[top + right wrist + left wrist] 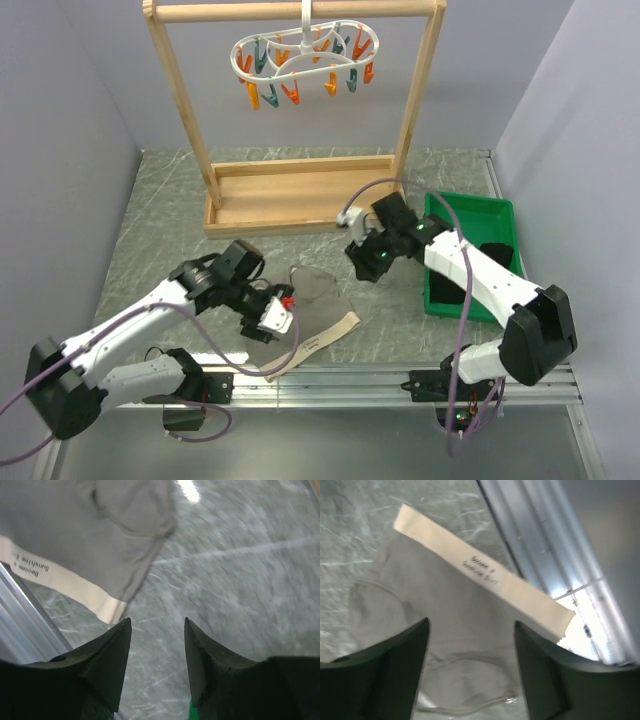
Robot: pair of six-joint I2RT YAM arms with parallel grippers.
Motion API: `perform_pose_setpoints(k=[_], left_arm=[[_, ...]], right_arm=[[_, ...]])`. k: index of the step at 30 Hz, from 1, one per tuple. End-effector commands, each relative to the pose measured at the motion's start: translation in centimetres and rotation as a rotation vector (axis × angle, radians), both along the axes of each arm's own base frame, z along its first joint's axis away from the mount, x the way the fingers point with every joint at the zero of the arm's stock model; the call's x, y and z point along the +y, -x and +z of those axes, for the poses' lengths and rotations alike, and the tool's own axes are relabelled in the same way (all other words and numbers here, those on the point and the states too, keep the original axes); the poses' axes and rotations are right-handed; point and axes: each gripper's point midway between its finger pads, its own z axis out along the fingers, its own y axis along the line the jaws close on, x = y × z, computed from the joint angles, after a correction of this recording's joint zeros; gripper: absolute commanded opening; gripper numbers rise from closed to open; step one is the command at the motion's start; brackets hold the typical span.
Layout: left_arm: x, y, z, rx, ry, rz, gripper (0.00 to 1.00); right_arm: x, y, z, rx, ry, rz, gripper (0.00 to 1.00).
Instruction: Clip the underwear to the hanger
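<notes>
Grasp not yet made: left pincer (471,625) wide over underwear (445,600); right pincer (157,622) half open, empty. Next, probably: pinch waistband (480,572).

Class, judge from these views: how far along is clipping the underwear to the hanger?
Done: nothing; the underwear lies on the table, and the hanger holds nothing in its pins. In hand: left tool open above the fabric, right tool open beside it. Left: grasp, lift, clip.
</notes>
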Motion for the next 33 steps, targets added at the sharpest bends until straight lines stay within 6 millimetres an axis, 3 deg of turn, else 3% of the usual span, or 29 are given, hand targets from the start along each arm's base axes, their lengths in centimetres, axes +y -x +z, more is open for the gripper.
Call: perform_pose_setpoints(k=[1, 2, 3, 4, 6, 8, 11, 16, 21, 26, 27, 28, 31, 33], left_arm=[[-1.9, -2.6, 0.6, -0.081, -0.056, -0.049, 0.79], [-2.2, -2.9, 0.0, -0.095, -0.089, -0.081, 0.93], [-3.1, -3.0, -1.5, -0.064, -0.144, -0.103, 0.97], [-3.8, -3.8, -1.5, -0.081, -0.159, -0.104, 0.99], [-4.4, -4.5, -3.8, -0.095, -0.242, -0.153, 0.99], [-5.1, -5.8, -4.6, -0.145, -0.298, -0.173, 0.99], [-5.8, -6.4, -7.2, -0.128, -0.393, -0.221, 0.99], [-7.3, -7.7, -9.5, -0.134, -0.453, -0.170, 0.99], [-8.8, -10.1, -11.0, -0.085, -0.399, 0.121, 0.99], [-10.4, -12.4, -11.4, 0.105, -0.361, 0.569, 0.92], [-10.8, -13.9, -10.8, 0.140, -0.329, 0.668, 0.91], [-10.6, -14.7, -10.8, 0.223, -0.329, 0.845, 0.88], [-9.3, -16.7, -11.2, 0.341, -0.334, 1.159, 0.86], [-8.8, -17.0, -10.2, 0.381, -0.296, 1.227, 0.86]], right_arm=[[-1.4, -2.0, 3.2, 0.133, -0.153, -0.176, 0.54], [-1.9, -2.4, 3.5, 0.148, -0.169, -0.200, 0.58], [-3.1, -3.0, 4.0, 0.174, -0.198, -0.244, 0.59], [-3.6, -3.5, 4.6, 0.170, -0.211, -0.266, 0.60], [-4.7, -3.6, 5.0, 0.170, -0.217, -0.296, 0.69], [-5.8, -3.5, 5.3, 0.146, -0.216, -0.319, 0.79], [-6.6, -2.9, 5.6, 0.131, -0.216, -0.336, 0.80], [-7.1, -2.4, 5.6, 0.140, -0.225, -0.346, 0.81], [-7.6, -2.4, 5.8, 0.140, -0.240, -0.364, 0.81], [-8.2, -2.7, 6.1, 0.146, -0.260, -0.401, 0.81], [-8.4, -2.9, 6.3, 0.149, -0.267, -0.417, 0.81], [-8.5, -3.0, 6.4, 0.150, -0.273, -0.424, 0.81], [-9.0, -3.2, 6.8, 0.158, -0.288, -0.453, 0.82], [-9.2, -3.1, 7.2, 0.165, -0.294, -0.459, 0.82]])
